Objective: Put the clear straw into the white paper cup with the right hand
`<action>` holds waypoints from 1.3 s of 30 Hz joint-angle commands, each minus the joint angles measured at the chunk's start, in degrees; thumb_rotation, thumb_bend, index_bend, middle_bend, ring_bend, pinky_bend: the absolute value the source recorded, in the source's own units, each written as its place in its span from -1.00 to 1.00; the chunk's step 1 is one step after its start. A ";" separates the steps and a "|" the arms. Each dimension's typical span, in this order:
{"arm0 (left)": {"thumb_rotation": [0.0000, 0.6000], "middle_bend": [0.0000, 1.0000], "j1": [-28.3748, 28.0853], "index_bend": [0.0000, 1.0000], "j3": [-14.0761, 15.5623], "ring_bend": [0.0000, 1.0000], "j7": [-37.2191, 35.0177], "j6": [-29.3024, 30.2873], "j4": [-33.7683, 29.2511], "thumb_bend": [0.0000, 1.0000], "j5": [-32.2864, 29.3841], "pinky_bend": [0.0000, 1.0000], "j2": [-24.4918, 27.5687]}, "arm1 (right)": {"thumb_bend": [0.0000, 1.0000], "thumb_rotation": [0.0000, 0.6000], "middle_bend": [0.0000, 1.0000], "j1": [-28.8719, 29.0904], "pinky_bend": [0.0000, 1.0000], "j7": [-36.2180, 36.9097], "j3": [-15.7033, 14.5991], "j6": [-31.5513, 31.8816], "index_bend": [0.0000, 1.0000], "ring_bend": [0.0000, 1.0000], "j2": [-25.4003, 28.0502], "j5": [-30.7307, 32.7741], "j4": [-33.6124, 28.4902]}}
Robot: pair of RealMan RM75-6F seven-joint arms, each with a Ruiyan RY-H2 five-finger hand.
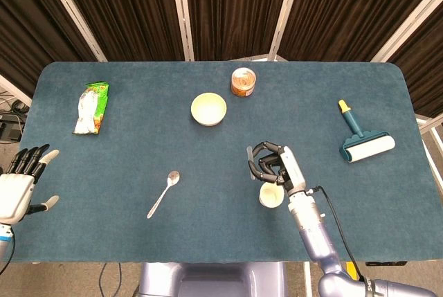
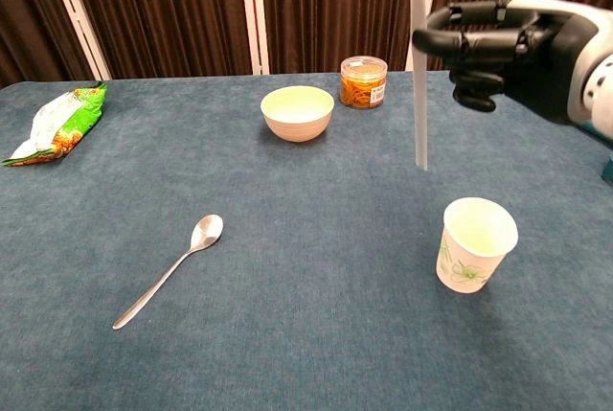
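**Aloft: straw held above the table, short of the cup**

Up over the blue table, the right hand has its dark fingers curled around the clear straw; the straw hangs upright, its top running out of the chest view and its lower tip free in the air; that tip sits higher than the rim of the white paper cup and to the left of it in the chest view, so the straw is not inside the cup. From the head view the same hand hovers directly over the far edge of the cup, partly covering it, and the straw shows only as a short pale sliver at the fingers' left side; the cup stands upright on the table, mouth open, a green print on its side.

Far to the left, the left hand hovers above the table's edge with fingers spread and nothing in it. Elsewhere lie a metal spoon left of the cup; a cream bowl further back; a clear jar of orange contents beside the bowl; a green snack packet at the left; and a lint roller at the right.
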 commanded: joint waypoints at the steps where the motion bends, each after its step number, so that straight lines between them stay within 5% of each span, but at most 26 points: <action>1: 1.00 -1.00 -0.01 -0.76 0.00 -1.00 -0.01 0.00 0.01 -0.58 0.00 -1.00 0.00 | -0.20 1.00 1.00 -0.25 0.74 0.72 -0.50 0.18 0.18 0.87 -0.59 -0.05 0.79; 39: 1.00 -1.00 0.04 -0.76 0.01 -1.00 0.40 0.13 0.00 -0.58 0.03 -1.00 -0.08 | -0.22 1.00 1.00 -6.94 0.73 10.26 -5.71 -0.87 0.19 0.88 0.89 -3.83 7.69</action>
